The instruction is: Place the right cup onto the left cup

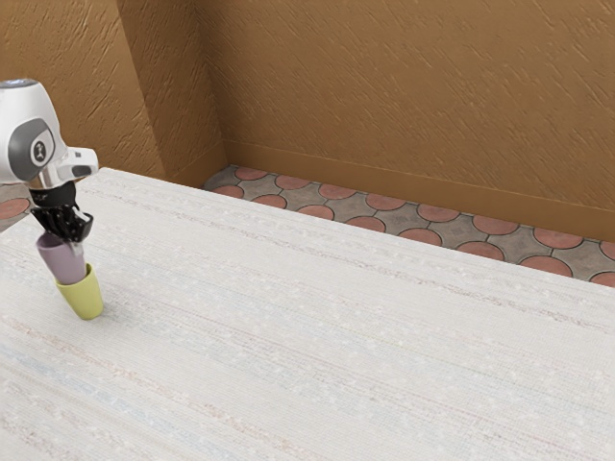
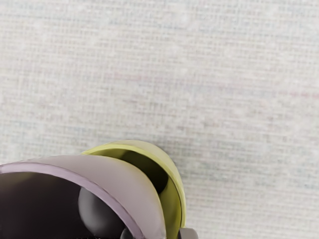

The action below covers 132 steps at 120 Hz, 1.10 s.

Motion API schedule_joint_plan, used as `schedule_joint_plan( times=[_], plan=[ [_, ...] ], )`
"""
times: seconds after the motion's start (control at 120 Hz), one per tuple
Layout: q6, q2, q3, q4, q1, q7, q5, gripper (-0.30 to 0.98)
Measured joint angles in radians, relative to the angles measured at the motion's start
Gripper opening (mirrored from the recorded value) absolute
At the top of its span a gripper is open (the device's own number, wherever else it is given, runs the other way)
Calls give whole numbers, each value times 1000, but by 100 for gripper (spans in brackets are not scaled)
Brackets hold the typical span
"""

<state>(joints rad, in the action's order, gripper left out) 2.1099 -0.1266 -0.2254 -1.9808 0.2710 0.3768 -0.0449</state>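
Your purple cup [image 1: 62, 261] is over the yellow cup [image 1: 86, 296], its base about at that cup's mouth and most of its side standing above the yellow rim. I judge you are at the lowering stage, with the cup not yet fully seated. The gripper [image 1: 73, 244] is closed down to the thickness of the purple cup's wall, near its rim, with one finger in the cup and the other outside. How deep the base sits is hard to judge from here, so let contact tell you rather than guess.

In the wrist view you can see a crescent of the yellow cup's inside along one side of the purple cup. Even that gap out with small sideways nudges before you go down, then lower slowly, matching the two axes. If the yellow cup starts to tip or slide on the table [image 1: 336, 336], stop, lift slightly and recentre. Once the purple cup bears its own weight, open gently and draw straight up, so neither finger drags the rim
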Motion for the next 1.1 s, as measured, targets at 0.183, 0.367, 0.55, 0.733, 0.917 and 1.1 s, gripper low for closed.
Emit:
schedule_joint_plan(
  times=[0.183, 0.367, 0.55, 0.733, 0.917, 1.1],
  plan=[
    [7, -1, 0, 0, 0, 2, 4, 40],
    [-5, 34, 5, -1, -2, 4, 5, 56],
    [-73, 106, 56, -2, -6, 5, 6, 63],
    [-134, 104, 96, 24, -42, 6, 12, 66],
    [-174, 38, 191, 129, -97, 5, 32, 68],
    [-229, -37, 229, 300, -129, -3, 59, 68]
  ],
)
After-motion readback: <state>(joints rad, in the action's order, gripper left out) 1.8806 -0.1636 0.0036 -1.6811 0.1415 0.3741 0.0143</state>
